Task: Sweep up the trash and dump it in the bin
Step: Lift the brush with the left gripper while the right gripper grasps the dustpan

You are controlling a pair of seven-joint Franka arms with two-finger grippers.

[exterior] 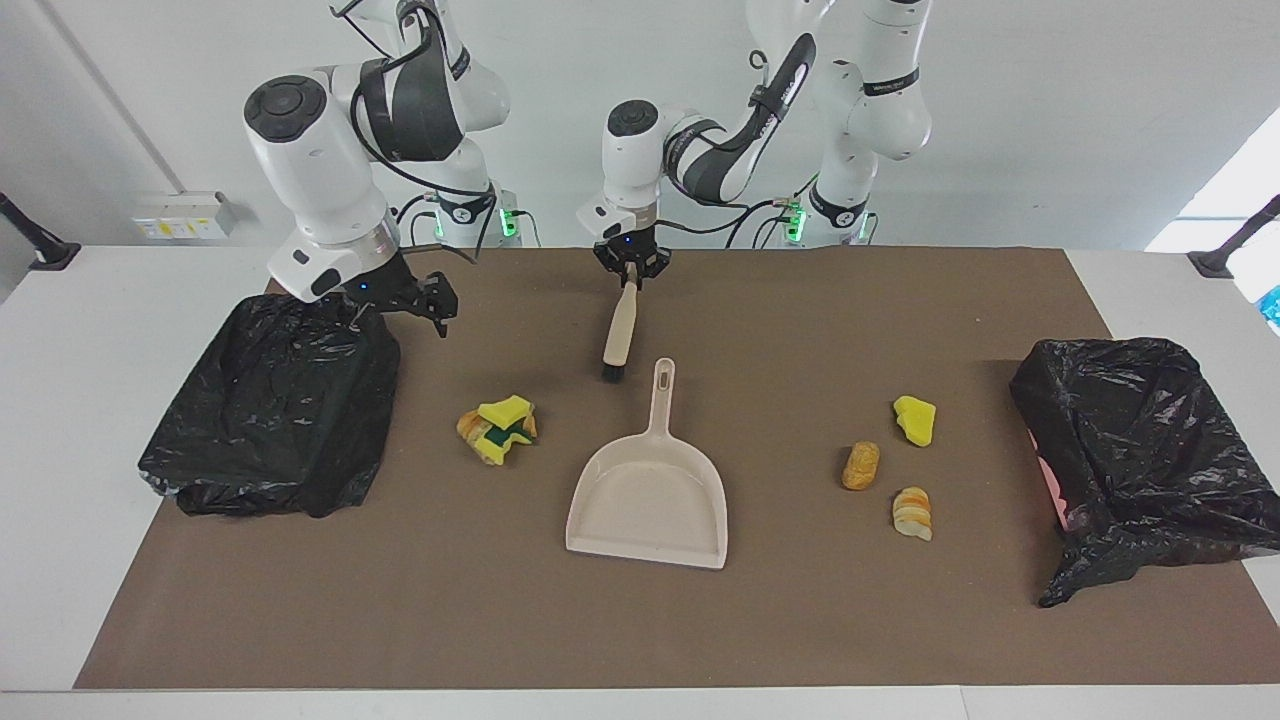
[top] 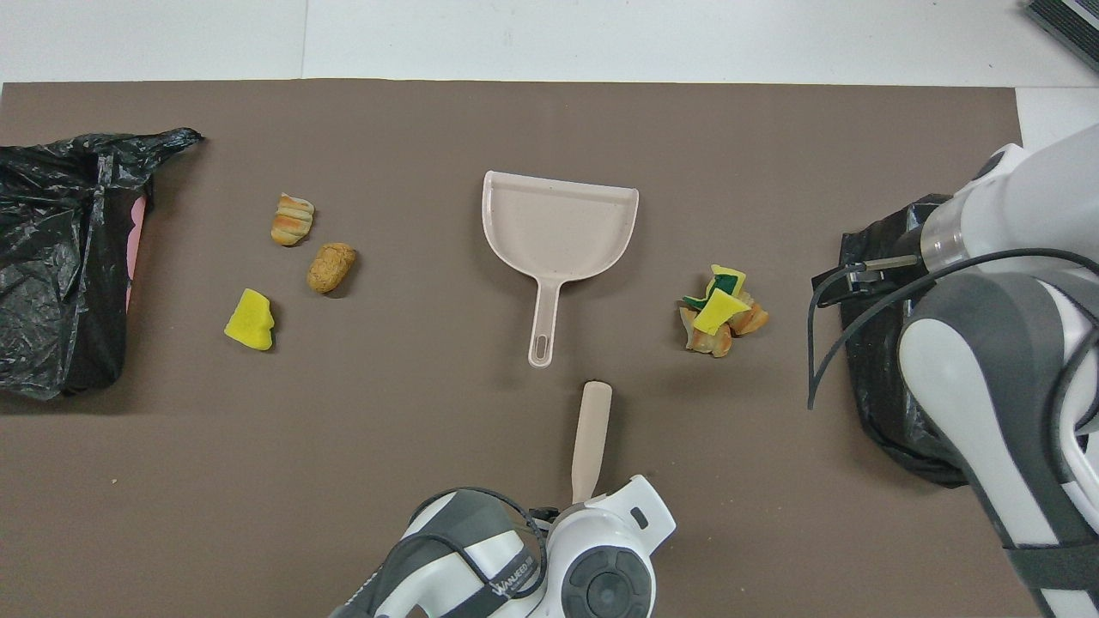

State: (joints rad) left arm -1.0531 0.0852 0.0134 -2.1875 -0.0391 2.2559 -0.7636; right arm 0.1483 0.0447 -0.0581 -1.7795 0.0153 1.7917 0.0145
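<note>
In the facing view the left gripper point(exterior: 630, 268) has its jaws clamped on the handle end of the beige brush point(exterior: 619, 331), which slants down with its dark bristle end at the brown mat point(exterior: 760, 620), nearer the robots than the beige dustpan point(exterior: 650, 497); the right gripper point(exterior: 432, 302) waits with jaws open over the edge of a black bin bag point(exterior: 270, 405) at the right arm's end of the surface; a clump of trash point(exterior: 497, 428), yellow and green sponge with tan lumps, lies between that bag and the dustpan; toward the left arm's end lie a yellow sponge chunk point(exterior: 915, 419), a brown lump point(exterior: 860, 465) and a tan striped lump point(exterior: 912, 512), all short of a second black bin bag point(exterior: 1140, 460). In the overhead view the brush point(top: 591, 438) slants out from under the left arm's wrist, its free end near the dustpan point(top: 558, 227) handle but apart from it; the clump point(top: 719, 311) sits beside the dustpan toward the right arm; the three loose scraps lie toward the left arm's end, the yellow chunk point(top: 250, 320) nearest the robots.
</note>
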